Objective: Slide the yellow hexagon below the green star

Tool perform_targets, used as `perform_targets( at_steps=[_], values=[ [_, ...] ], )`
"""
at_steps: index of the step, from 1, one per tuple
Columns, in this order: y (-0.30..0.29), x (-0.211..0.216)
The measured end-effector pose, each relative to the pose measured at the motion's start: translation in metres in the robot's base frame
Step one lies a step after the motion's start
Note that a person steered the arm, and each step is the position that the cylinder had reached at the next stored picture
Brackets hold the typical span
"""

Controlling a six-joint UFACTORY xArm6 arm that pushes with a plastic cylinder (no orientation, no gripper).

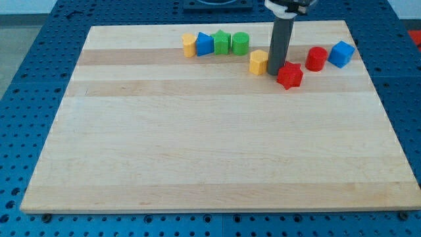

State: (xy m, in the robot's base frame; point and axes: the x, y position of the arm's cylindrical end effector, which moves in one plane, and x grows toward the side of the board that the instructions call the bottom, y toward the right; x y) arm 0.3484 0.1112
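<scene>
Tool tip (273,73), plain rod, nothing gripped, wedged between yellow hexagon (258,62) and red star (289,76). Risk: leftward shove overshoots green star (222,43), scatters far row.

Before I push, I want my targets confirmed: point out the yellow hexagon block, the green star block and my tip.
yellow hexagon block (258,62), camera view, on its top face.
green star block (221,42), camera view, on its front face.
my tip (273,73), camera view, on the rod's very end.
</scene>
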Motion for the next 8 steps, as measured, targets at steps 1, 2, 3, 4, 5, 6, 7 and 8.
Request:
perform_targets(
  at_steps=[1, 2, 3, 4, 5, 6, 7, 8],
  values=[
    [-0.032, 0.011],
    [-0.049, 0.020],
    [-0.029, 0.025],
    [0.002, 0.001],
    [0.004, -0.015],
    [0.002, -0.038],
    [-0.011, -0.029],
    [-0.030, -0.014]
  ],
)
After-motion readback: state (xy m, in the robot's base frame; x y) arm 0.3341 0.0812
